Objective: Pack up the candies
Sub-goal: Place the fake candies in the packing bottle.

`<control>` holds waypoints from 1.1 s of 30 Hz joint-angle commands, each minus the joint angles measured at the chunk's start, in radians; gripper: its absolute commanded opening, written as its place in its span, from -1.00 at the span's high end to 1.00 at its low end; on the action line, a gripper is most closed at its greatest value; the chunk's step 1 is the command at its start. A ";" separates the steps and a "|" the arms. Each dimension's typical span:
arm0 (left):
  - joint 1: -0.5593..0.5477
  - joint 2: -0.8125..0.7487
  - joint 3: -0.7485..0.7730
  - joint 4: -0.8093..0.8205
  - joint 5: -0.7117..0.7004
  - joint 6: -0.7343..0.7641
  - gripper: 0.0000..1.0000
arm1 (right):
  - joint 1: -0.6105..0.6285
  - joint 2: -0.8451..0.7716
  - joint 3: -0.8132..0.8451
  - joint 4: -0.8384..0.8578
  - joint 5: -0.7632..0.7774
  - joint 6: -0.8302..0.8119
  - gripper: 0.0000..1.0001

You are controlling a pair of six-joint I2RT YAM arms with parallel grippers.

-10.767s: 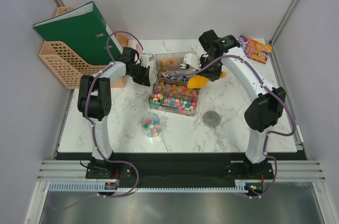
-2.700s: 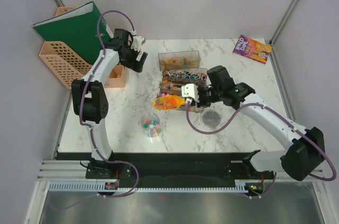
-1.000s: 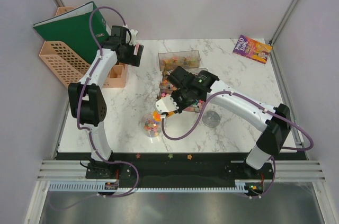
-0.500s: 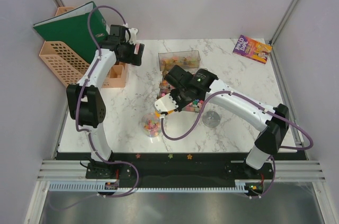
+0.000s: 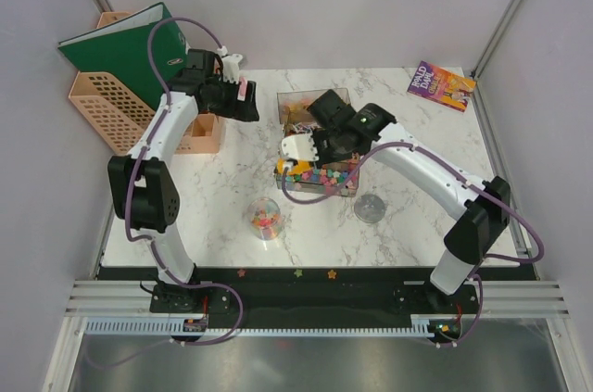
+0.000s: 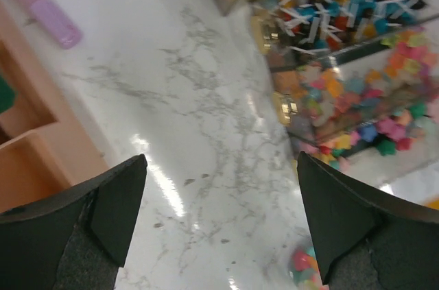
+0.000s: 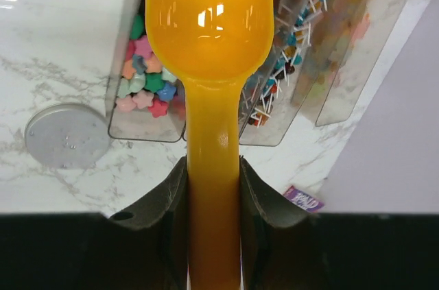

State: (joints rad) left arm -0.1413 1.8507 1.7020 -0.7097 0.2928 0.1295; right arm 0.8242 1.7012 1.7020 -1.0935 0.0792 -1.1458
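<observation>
Swung back from the cup (image 5: pixel 266 218), the scoop (image 7: pixel 206 22) now hangs over the front compartment of the box (image 5: pixel 320 95). Candies (image 7: pixel 140 84) lie loose just beneath the right gripper (image 7: pixel 212 187), which is clenched on the scoop's handle. More sit in the cup, well apart from that gripper, toward the arm bases. Digging in too steeply could shove the box or flick candies over its wall. An overfull scoop could shed them on the carry, and an off-centre tip could miss the narrow cup or knock it over. The left gripper (image 6: pixel 221 187), spread wide and empty, hovers well away, so nothing steadies the cup.
</observation>
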 commanded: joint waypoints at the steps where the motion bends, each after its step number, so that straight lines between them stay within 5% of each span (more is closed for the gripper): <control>1: 0.025 -0.068 -0.015 0.000 0.391 -0.057 -0.93 | -0.121 -0.040 -0.018 0.153 -0.134 0.240 1.00; 4: 0.045 -0.039 -0.015 -0.010 0.709 -0.097 -0.81 | -0.160 -0.061 -0.080 0.228 -0.180 0.291 1.00; 5: 0.045 -0.027 -0.016 -0.010 0.750 -0.140 -0.61 | -0.161 -0.063 -0.106 0.253 -0.182 0.303 0.99; 8: 0.042 0.021 -0.024 -0.005 0.870 -0.188 -0.59 | -0.165 -0.064 -0.120 0.297 -0.194 0.320 0.99; 27: 0.028 0.133 -0.033 0.013 0.839 -0.171 -0.53 | -0.174 -0.021 -0.008 0.374 -0.260 0.328 1.00; 28: 0.028 0.134 -0.035 0.015 0.847 -0.163 -0.44 | -0.172 -0.021 -0.011 0.374 -0.259 0.328 1.00; 31: 0.029 0.142 -0.038 0.015 0.922 -0.148 0.77 | -0.174 -0.014 -0.024 0.377 -0.256 0.327 1.00; 33: 0.031 0.150 -0.042 0.013 1.000 -0.137 0.95 | -0.174 0.003 -0.028 0.380 -0.254 0.339 0.99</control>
State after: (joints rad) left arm -0.1108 1.9865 1.6482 -0.7097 1.2304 -0.0330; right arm 0.6479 1.7000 1.6619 -0.7792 -0.1452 -0.8162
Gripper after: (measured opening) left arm 0.085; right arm 0.339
